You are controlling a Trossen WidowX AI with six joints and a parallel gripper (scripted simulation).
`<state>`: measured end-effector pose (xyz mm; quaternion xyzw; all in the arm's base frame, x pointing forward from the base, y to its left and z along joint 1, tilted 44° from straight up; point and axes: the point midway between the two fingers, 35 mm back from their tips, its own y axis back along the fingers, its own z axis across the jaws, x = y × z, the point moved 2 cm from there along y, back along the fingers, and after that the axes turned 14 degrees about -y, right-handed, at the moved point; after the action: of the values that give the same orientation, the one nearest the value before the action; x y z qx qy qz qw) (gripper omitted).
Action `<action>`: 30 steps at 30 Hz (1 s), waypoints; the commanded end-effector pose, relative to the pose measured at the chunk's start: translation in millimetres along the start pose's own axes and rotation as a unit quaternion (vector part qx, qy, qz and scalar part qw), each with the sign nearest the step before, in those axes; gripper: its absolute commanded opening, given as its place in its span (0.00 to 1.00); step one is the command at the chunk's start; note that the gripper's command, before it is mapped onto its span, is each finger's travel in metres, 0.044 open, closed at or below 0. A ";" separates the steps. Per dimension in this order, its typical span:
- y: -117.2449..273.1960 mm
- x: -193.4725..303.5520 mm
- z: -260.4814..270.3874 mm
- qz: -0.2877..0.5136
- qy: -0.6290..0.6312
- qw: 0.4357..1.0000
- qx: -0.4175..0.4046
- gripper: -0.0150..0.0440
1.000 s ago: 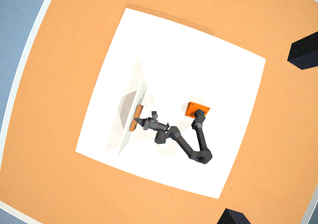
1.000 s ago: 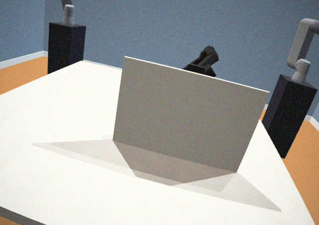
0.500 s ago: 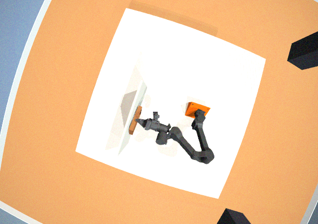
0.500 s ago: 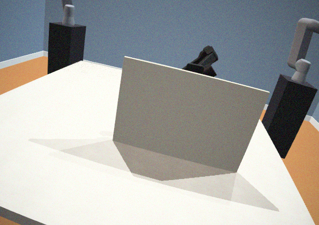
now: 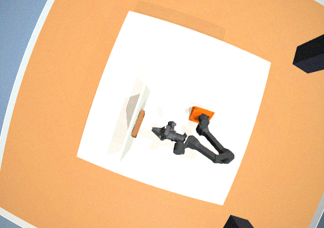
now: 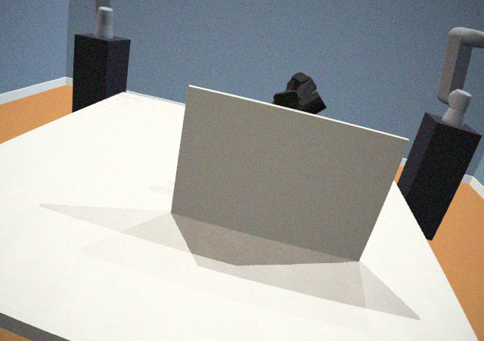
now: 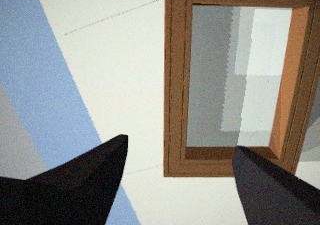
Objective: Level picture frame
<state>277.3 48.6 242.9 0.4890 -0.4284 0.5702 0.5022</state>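
The brown picture frame (image 5: 138, 123) (image 7: 176, 85) hangs on the near face of the upright pale board (image 5: 127, 144) (image 6: 289, 173) (image 7: 115, 85). In the wrist view its left side is upright and its bottom rail horizontal, while the board's left edge slants. Measured against that edge, the frame looks turned, left side higher. My gripper (image 5: 152, 129) (image 7: 181, 142) is partly open and empty, with a gap between it and the frame in the top view. In the wrist view the right finger overlaps the bottom rail. The screw and notched strip are hidden.
The board stands on the white table (image 5: 198, 63) (image 6: 97, 161) and casts shadows behind it. My orange base plate (image 5: 195, 114) is at the table's middle right. Black pedestals (image 6: 99, 72) (image 6: 433, 173) with grey arms stand beyond the table. The board hides the frame in the exterior view.
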 end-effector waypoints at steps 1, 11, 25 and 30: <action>3.4 1.6 5.0 -0.001 0.001 1.000 0.000 0.69; 82.2 6.8 41.9 -0.009 -0.010 1.000 0.002 0.69; 102.7 4.1 39.7 -0.010 -0.014 1.000 0.002 0.69; 102.7 4.1 39.7 -0.010 -0.014 1.000 0.002 0.69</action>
<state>182.7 -3.3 252.3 0.5031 -0.4269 0.5582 0.5031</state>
